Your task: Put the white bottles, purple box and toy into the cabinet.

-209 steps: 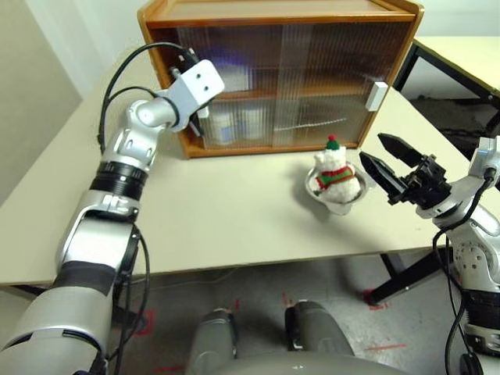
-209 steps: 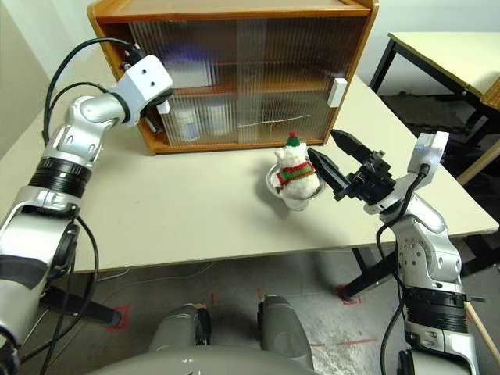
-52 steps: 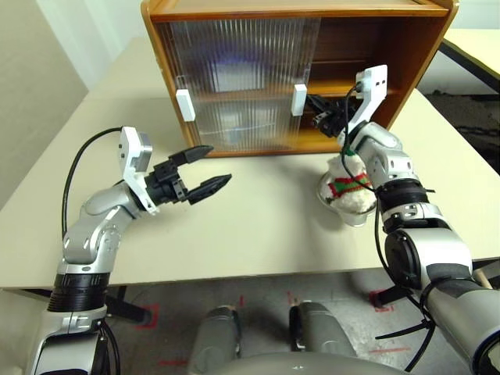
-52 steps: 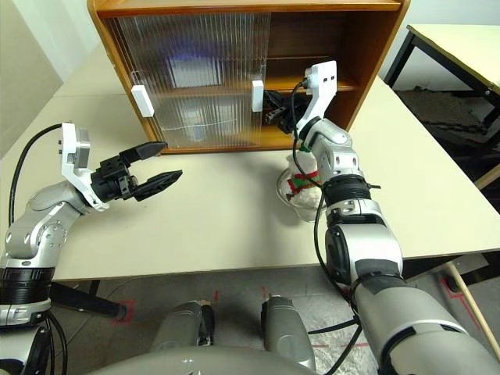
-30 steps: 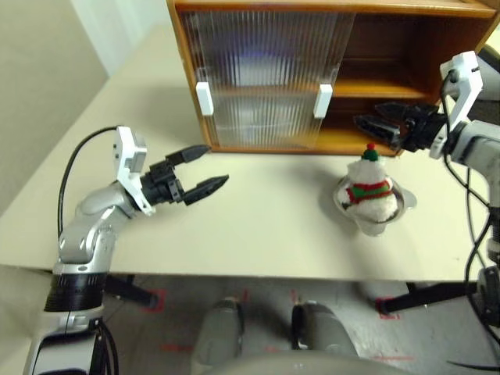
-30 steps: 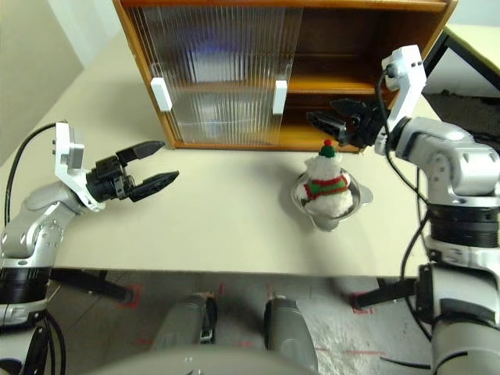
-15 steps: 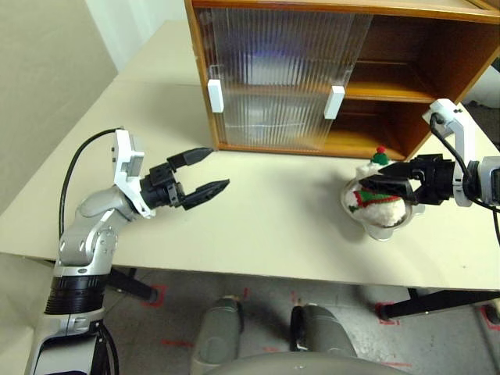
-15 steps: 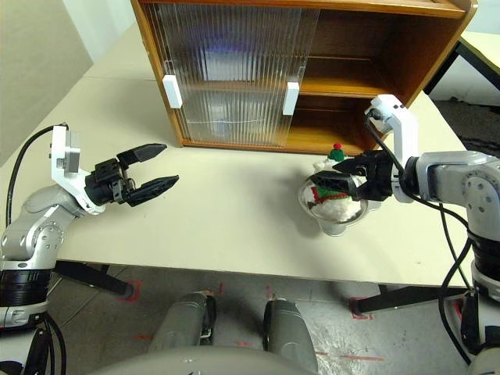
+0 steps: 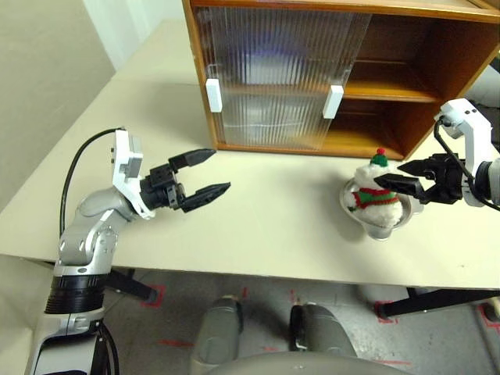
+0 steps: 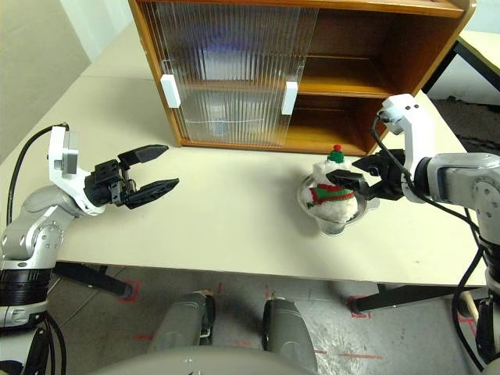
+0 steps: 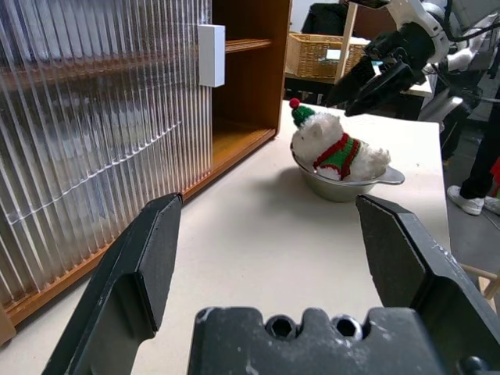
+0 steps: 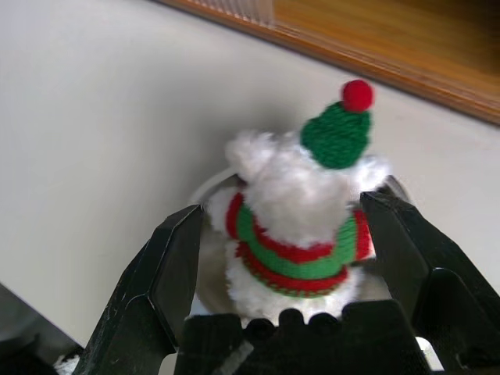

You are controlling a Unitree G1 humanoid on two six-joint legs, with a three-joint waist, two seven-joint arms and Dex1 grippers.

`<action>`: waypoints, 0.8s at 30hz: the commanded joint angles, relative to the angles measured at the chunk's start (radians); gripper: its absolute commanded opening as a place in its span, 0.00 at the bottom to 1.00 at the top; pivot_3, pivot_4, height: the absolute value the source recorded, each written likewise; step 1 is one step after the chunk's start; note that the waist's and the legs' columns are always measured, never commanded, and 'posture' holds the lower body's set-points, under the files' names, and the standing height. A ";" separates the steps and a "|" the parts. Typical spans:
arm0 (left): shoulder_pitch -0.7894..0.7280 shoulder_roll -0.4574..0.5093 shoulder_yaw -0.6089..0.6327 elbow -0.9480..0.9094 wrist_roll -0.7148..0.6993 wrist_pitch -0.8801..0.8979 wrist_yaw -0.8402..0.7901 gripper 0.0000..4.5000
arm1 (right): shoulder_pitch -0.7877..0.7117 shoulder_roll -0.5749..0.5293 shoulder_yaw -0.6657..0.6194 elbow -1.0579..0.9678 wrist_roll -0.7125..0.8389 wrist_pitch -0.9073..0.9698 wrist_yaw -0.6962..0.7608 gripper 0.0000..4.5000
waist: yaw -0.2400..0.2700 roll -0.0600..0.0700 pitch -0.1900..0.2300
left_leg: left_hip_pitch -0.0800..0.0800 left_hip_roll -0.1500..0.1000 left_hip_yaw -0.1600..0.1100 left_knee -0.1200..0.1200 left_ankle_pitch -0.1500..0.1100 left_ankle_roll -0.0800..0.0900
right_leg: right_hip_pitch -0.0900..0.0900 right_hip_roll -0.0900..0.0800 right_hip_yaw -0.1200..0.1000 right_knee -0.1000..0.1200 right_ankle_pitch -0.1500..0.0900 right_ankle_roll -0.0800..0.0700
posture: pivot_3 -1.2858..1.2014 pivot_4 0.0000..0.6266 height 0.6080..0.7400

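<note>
— At the right of the head view, what stood where?
— The white plush snowman with striped scarf point(image 9: 373, 197) sat in its shiny metal bowl point(image 9: 380, 225), below the orange-brown wooden cabinet point(image 9: 437, 78). The right gripper point(image 9: 400, 181) gaped beside it; the left gripper point(image 9: 205, 173), mid-left, gaped empty.
— And the right wrist view?
— Open jaws framed the snowman. It looked soft and light; the bowl slippery. Pinching the body seemed best.

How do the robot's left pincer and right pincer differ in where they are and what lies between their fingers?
The left pincer hangs over bare table, far from the toy; the right pincer is beside the plush snowman in its metal bowl. Nothing lies between the left fingers; the right fingers straddle the snowman. Both are open.
</note>
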 commanded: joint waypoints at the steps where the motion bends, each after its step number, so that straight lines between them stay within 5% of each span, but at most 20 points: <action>1: -0.005 0.000 -0.004 0.001 -0.004 -0.009 -0.012 1.00 | 0.027 -0.020 0.044 -0.005 -0.018 -0.042 0.016 0.99 | 0.000 0.000 0.000 | 0.000 0.000 0.000 0.000 0.000 0.000 | 0.000 0.000 0.000 0.000 0.000 0.000 | 0.58 0.08 1.00; 9: -0.007 0.003 0.005 -0.013 -0.007 -0.018 -0.006 1.00 | 0.042 -0.042 0.111 0.017 -0.049 -0.092 0.045 0.95 | 0.001 -0.001 0.000 | 0.000 0.000 0.000 0.000 0.000 0.000 | 0.000 0.000 0.000 0.000 0.000 0.000 | 0.58 0.07 1.00; 13: -0.011 0.004 0.006 -0.013 -0.005 -0.022 -0.005 1.00 | 0.030 0.003 0.089 0.089 -0.072 -0.164 0.037 0.71 | 0.001 -0.001 0.000 | 0.000 0.000 -0.001 0.001 0.000 0.000 | 0.001 0.000 -0.001 0.000 0.000 0.000 | 0.58 0.07 1.00; 21: -0.020 0.009 0.013 -0.003 -0.004 -0.026 -0.010 1.00 | 0.021 -0.001 0.092 0.114 -0.086 -0.193 0.063 0.05 | 0.001 -0.001 0.000 | 0.000 0.000 -0.001 0.001 0.000 0.000 | 0.001 0.000 -0.001 0.000 0.001 0.002 | 0.58 0.07 1.00; 24: -0.021 0.006 0.013 -0.002 -0.004 -0.029 -0.007 1.00 | 0.023 -0.008 0.092 0.117 -0.085 -0.194 0.071 0.01 | 0.001 -0.001 0.000 | 0.000 0.000 -0.001 0.002 0.000 0.000 | 0.001 0.000 -0.001 0.000 0.001 0.002 | 0.58 0.07 1.00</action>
